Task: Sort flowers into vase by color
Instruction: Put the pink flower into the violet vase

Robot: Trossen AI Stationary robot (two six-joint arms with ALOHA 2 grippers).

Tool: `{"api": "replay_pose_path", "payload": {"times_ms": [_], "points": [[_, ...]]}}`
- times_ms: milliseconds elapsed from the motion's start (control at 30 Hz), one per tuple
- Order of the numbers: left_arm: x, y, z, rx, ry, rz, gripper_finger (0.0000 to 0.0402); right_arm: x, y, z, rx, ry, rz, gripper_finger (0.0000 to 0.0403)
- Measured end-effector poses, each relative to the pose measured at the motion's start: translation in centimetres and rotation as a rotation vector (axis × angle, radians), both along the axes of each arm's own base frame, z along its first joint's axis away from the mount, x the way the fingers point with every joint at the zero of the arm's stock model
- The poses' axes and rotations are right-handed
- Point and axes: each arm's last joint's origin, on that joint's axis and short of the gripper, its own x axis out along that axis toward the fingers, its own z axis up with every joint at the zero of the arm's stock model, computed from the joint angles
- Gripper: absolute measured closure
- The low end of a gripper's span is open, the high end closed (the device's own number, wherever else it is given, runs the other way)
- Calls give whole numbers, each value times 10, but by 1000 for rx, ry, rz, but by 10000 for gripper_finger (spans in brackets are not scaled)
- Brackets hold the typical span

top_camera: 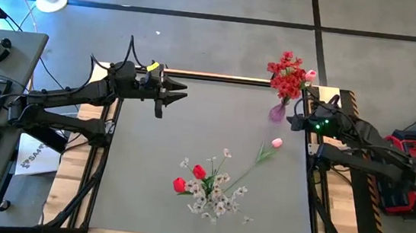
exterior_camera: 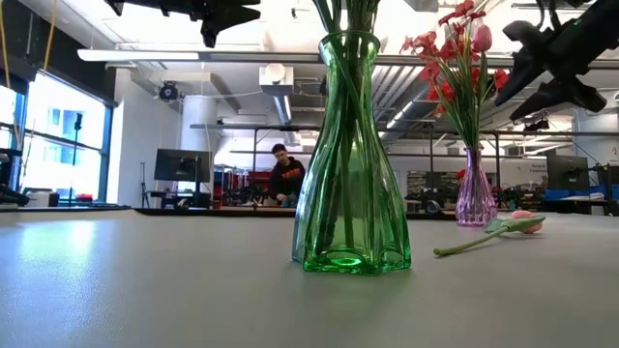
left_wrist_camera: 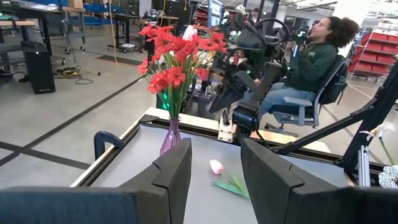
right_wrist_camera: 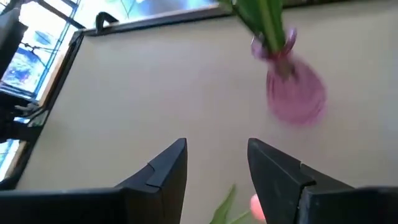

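Reference landmark: the pink vase (top_camera: 277, 112), standing near the table's (top_camera: 149, 172) far right corner. It holds red blossom clusters (top_camera: 287, 74) and one pink tulip (top_camera: 311, 75) on green stems.

Right gripper (top_camera: 297, 119): just beside the pink vase, raised above the table. Its fingers (right_wrist_camera: 165, 168) stand apart with a clear gap and hold nothing.

Left gripper (top_camera: 170, 91): well apart from the pink vase, across the table's far edge, raised. Its fingers (left_wrist_camera: 174, 171) are parted with nothing between them.

A second pink tulip (top_camera: 276, 143) lies flat on the table near the pink vase, on the near side.

Farther from the vase, a green glass vase (exterior_camera: 348, 159) stands near the table's front edge, with red tulips (top_camera: 189, 177) and white blossom sprays (top_camera: 218, 196).

A seated person (left_wrist_camera: 311, 59) is visible beyond the table.
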Motion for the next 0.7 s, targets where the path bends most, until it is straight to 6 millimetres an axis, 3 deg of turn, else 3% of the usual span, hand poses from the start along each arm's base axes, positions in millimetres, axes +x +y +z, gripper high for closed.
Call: {"api": "replay_pose_path", "payload": {"times_ms": [333, 500, 700], "points": [[0, 0, 0, 0, 0, 0, 273, 26, 5, -12, 269, 19, 81, 247], [0, 0, 0, 0, 0, 0, 273, 52, 22, -23, 345, 87, 70, 247], [0, 0, 0, 0, 0, 0, 273, 84, 51, -41, 290, 95, -59, 252]]}}
